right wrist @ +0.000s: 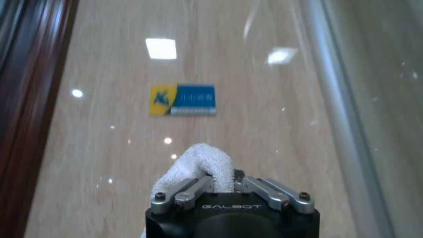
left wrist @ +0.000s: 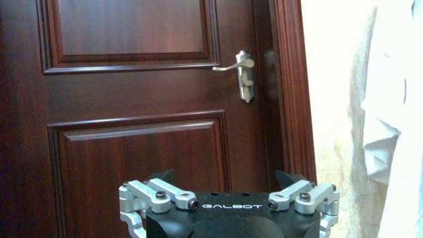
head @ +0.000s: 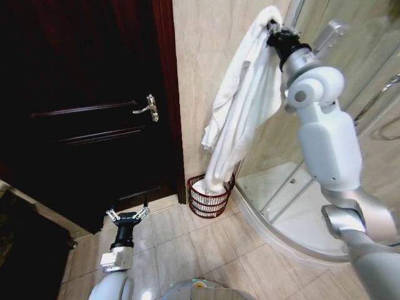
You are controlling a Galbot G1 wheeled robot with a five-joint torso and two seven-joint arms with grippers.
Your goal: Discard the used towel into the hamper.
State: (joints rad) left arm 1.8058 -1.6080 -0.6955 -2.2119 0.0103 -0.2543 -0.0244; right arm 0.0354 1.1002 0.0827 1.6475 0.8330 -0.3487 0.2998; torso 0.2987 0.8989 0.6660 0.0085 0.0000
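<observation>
While the right gripper [head: 273,26] pinches the white terry towel [head: 240,106] high against the beige wall, its tail inside the round wire hamper [head: 210,201] beside the dark door [head: 87,112], the left gripper [left wrist: 228,191] shows spread fingers facing that panelled door's lever handle [left wrist: 241,69], and the right wrist view shows nubbly cloth clamped.

towel [head: 240,100] lower end hides hamper [head: 209,201] interior; blue-yellow sticker [right wrist: 183,99] text blurred, unreadable.

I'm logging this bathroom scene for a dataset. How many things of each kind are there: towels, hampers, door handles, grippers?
Towels: 1, the white towel
Hampers: 1, the hamper
Door handles: 1, the door handle
Grippers: 2, the right gripper and the left gripper
Total: 5
</observation>
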